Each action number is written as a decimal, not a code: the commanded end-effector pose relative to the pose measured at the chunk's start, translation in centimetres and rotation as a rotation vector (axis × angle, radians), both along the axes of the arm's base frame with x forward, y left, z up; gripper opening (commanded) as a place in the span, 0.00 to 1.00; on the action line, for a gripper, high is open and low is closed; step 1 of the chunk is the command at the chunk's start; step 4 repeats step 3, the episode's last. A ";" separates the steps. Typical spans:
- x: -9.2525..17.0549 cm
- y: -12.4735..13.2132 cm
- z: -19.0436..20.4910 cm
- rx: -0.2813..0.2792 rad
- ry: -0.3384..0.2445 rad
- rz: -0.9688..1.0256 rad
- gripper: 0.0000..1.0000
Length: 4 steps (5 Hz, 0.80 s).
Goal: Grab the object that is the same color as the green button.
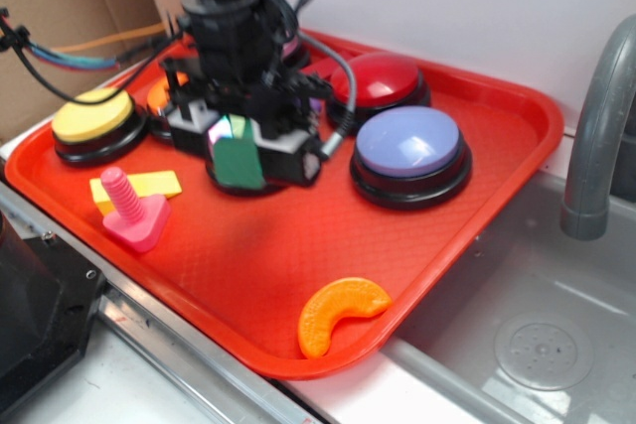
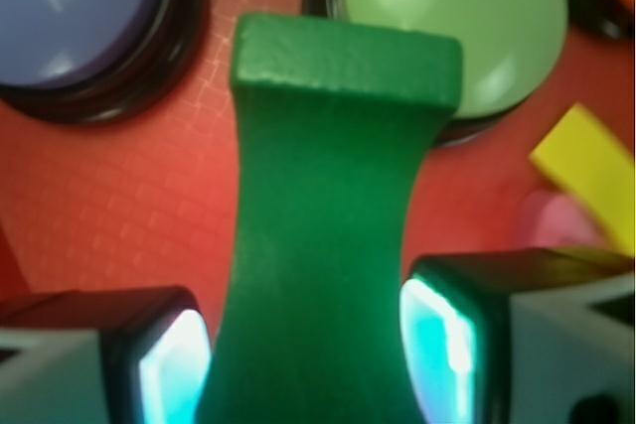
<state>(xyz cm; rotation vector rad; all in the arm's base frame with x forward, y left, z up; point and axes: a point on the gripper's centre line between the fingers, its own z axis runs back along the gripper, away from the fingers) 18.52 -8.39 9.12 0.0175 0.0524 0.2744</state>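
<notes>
- The gripper (image 2: 303, 345) was clamped on the dark green piece (image 2: 333, 235), its two pads (image 2: 442, 350) pressing the piece's narrow waist from either side in the wrist view.
- In the exterior view the gripper (image 1: 238, 151) hung over the middle of the red tray (image 1: 248, 275), with the green piece (image 1: 238, 164) held between its jaws — whether the piece had cleared the tray floor could not be told from there.
- Just beyond the held piece in the wrist view sat the green button (image 2: 452, 22), pale-topped on a black base; the exterior view hid it behind the arm.
- The lavender-blue button (image 1: 409, 151) stood just to one side of the gripper, and a red button (image 1: 383, 81) lay behind that one.
- The yellow button (image 1: 94, 121) sat near the tray's far left corner (an orange-topped button (image 1: 159, 96) showed partly beside it).
- A pink bolt-shaped piece (image 1: 134, 211) stood upright in front of the yellow button, touching a flat yellow block (image 1: 149, 186).
- An orange crescent (image 1: 340, 313) lay alone near the tray's front edge — well apart from the rest.
- A grey faucet (image 1: 596, 136) rose over the sink (image 1: 537, 345) at the tray's side.
</notes>
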 end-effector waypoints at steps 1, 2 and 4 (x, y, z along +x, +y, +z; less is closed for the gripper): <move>1.9 4.0 6.0 -0.081 -0.144 -0.229 0.00; 1.4 5.5 6.9 -0.087 -0.181 -0.223 0.00; 0.7 6.5 7.0 -0.077 -0.211 -0.085 0.00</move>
